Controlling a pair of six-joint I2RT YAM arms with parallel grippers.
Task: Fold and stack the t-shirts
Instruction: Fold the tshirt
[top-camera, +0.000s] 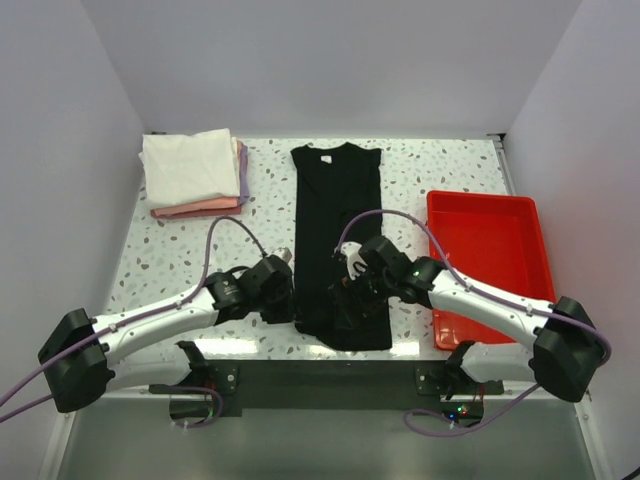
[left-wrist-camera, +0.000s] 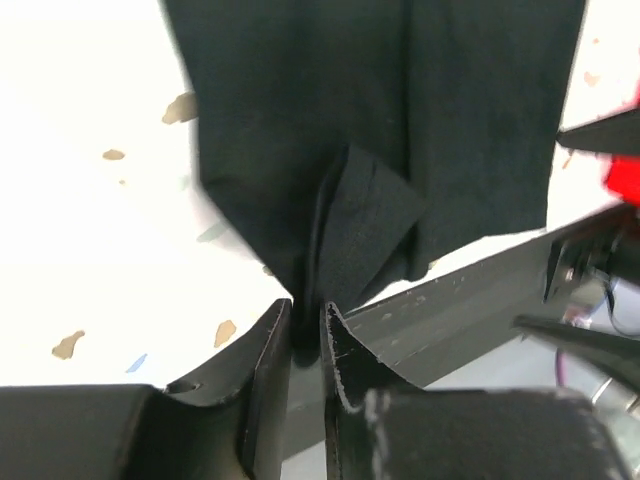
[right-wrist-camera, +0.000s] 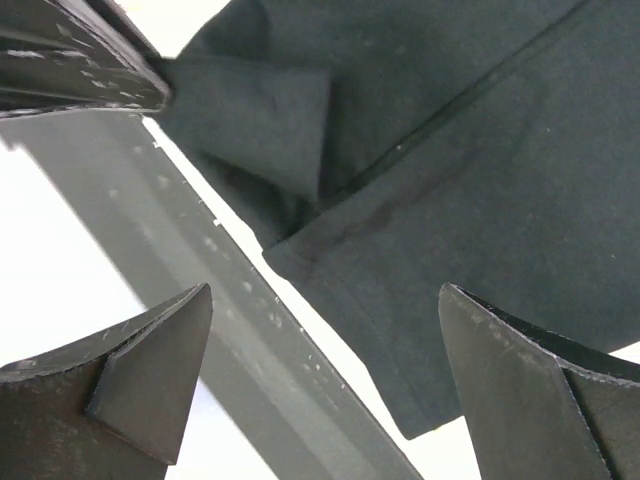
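The left claw (left-wrist-camera: 305, 310) is pinching the near-left hem corner of the black t-shirt (top-camera: 335, 210) (lying lengthwise, near to far, on the bench (top-camera: 180, 250)); the right claw (right-wrist-camera: 322, 300) is gaping empty over the near-right hem.

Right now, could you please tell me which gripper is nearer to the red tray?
Right. The right gripper hovers open over the near edge of the black t-shirt, beside the red tray; the left gripper pinches the shirt's opposite side, farther away.
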